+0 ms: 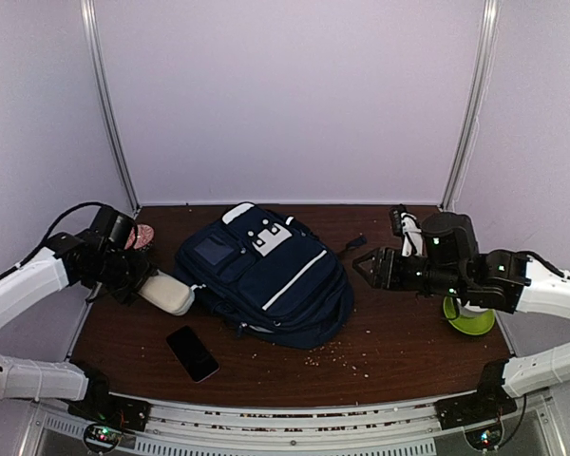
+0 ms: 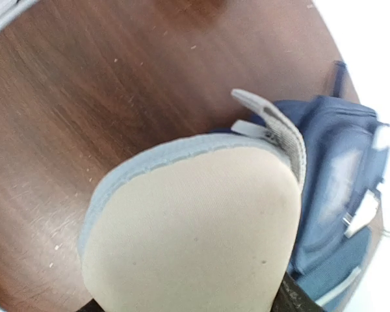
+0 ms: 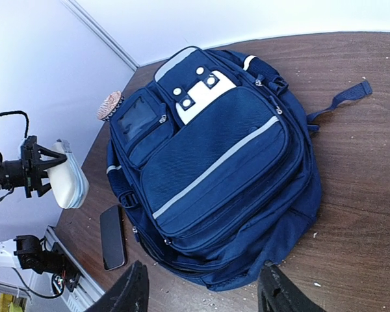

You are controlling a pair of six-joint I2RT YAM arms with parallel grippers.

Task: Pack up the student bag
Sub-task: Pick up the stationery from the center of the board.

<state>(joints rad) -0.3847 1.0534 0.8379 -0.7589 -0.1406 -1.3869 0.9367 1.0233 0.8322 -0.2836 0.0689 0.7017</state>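
My left arm reaches in low from the left, its gripper (image 1: 144, 282) clamped around a beige pouch (image 1: 169, 294), just beside the backpack (image 1: 266, 275) lying flat on the table (image 1: 408, 351). My right gripper (image 1: 365, 266) hovers at the backpack's right, fingers apart, holding nothing.

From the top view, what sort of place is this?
Probably a lab test booth: plain white panel walls, a wood-grain table, and staged props, a student bag and phone.

White-panelled lab booth (image 1: 285, 95) around wooden table (image 1: 408, 332)
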